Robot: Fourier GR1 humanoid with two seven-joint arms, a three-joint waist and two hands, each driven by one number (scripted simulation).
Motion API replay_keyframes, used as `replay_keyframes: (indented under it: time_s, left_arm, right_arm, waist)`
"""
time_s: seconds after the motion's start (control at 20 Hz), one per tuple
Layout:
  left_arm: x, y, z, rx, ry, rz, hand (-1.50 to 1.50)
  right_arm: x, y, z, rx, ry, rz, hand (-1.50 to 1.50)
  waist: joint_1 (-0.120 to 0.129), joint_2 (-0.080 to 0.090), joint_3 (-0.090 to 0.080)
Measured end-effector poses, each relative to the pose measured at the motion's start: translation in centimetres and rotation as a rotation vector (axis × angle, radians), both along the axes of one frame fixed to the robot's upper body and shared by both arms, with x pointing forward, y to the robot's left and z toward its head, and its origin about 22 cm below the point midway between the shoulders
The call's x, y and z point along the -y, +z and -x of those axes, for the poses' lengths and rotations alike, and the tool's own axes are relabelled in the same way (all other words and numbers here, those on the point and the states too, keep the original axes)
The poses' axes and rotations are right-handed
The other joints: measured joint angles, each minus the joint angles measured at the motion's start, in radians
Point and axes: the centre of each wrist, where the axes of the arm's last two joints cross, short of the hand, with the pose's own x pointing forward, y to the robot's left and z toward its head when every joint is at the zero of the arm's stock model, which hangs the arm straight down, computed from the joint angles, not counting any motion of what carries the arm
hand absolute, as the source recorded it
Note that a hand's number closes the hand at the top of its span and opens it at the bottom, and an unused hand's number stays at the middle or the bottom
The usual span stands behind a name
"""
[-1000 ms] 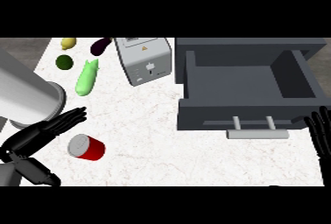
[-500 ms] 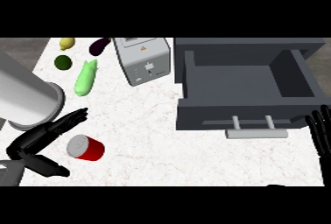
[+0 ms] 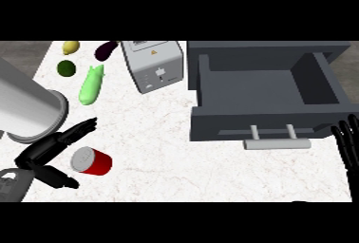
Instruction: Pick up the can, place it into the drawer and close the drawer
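Now, line by line:

Left hand: the left hand [image 3: 48,151] shows at the lower left, at the end of a dark grey forearm that comes up from the lower left corner. Its black fingers [image 3: 79,130] stretch up and to the right past the can's upper side, and the thumb [image 3: 57,178] reaches out below and left of the can. The can sits in the gap between them; the hand is spread and not closed round anything.

Right hand: the right hand [image 3: 347,144] stands at the right edge just right of the drawer's front, fingers straight and pointing up, resting open and holding nothing.

Can: the can [image 3: 91,161] stands upright on the counter, a short red cylinder with a pale grey round top. It is well apart from the drawer.

Drawer: the drawer [image 3: 270,92] is a dark grey box pulled open, its flat inside bare, with a light grey bar handle [image 3: 276,143] on two posts at its front.

Counter: the counter [image 3: 175,166] is white with faint marbled veining.

Other things: a grey boxy appliance [image 3: 154,64] stands tilted beside the drawer; a long pale green vegetable [image 3: 91,84], a round lime [image 3: 66,68], a yellow lemon [image 3: 70,47] and a dark purple eggplant [image 3: 105,50] lie at the upper left.
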Motion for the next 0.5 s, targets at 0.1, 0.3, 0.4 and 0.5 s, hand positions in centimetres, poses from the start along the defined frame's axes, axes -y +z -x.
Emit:
replay_keyframes:
  time_s: [0.1, 0.3, 0.4, 0.5]
  left_arm:
    - [0.3, -1.0, 0.1, -0.012, 0.001, -0.008, -1.50]
    - [0.3, -2.1, 0.0, -0.025, 0.005, -0.022, -1.50]
    - [0.6, -2.2, -0.4, -0.019, -0.002, -0.023, -1.50]
    - [1.2, -2.7, -0.6, -0.018, -0.010, -0.014, -1.50]
  right_arm:
    - [-0.1, 0.2, -0.2, 0.000, -0.002, 0.000, -1.50]
    - [0.2, 1.0, -0.1, 0.008, -0.001, 0.003, -1.50]
    - [0.1, 1.1, -0.2, 0.010, 0.001, 0.000, -1.50]
    - [0.1, 0.8, -0.2, 0.013, -0.002, -0.001, -1.50]
  waist:
    - [0.000, 0.001, 0.000]
    - [-0.002, 0.000, 0.000]
    - [-0.002, 0.000, 0.000]
    - [-0.001, 0.000, 0.000]
